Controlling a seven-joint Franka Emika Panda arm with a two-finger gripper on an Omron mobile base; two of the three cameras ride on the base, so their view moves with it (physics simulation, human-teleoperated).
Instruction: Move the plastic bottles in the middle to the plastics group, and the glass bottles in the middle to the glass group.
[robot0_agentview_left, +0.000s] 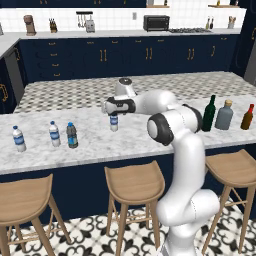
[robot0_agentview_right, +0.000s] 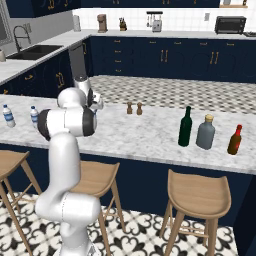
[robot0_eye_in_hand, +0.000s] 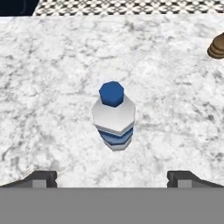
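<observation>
Gripper (robot0_eye_in_hand: 112, 178) poised above clear labelled bottle (robot0_eye_in_hand: 113, 117), fingers spread wide, nothing between them; fingertips (robot0_eye_in_hand: 40, 178) at the bottom corners of the hand view, bottle centred between and beyond them, not touching. Blue cap up, bottle upright on marble counter (robot0_eye_in_hand: 52, 87).

Left base view: same clear labelled bottle (robot0_agentview_left: 114, 122) at frame centre, just under the gripper (robot0_agentview_left: 113, 108), partly hidden by the hand. Dark smoky-grey bottle (robot0_agentview_left: 72, 135) standing left of centre, just beside the plastics group (robot0_agentview_left: 37, 136), whose two water bottles stand at the left edge of the counter (robot0_agentview_left: 145, 137). Tall green bottle (robot0_agentview_left: 209, 114) at right of frame, just beside the squat grey-blue bottle (robot0_agentview_left: 224, 115); amber-red bottle (robot0_agentview_left: 247, 117) near the right edge.

Right base view: green bottle (robot0_agentview_right: 185, 127), grey-blue bottle (robot0_agentview_right: 206, 132) and amber-red bottle (robot0_agentview_right: 234, 140) in a row at right of centre. Two small brown shakers (robot0_agentview_right: 134, 108) upper centre of the counter. Plastics group (robot0_agentview_right: 20, 115) at the left edge.
</observation>
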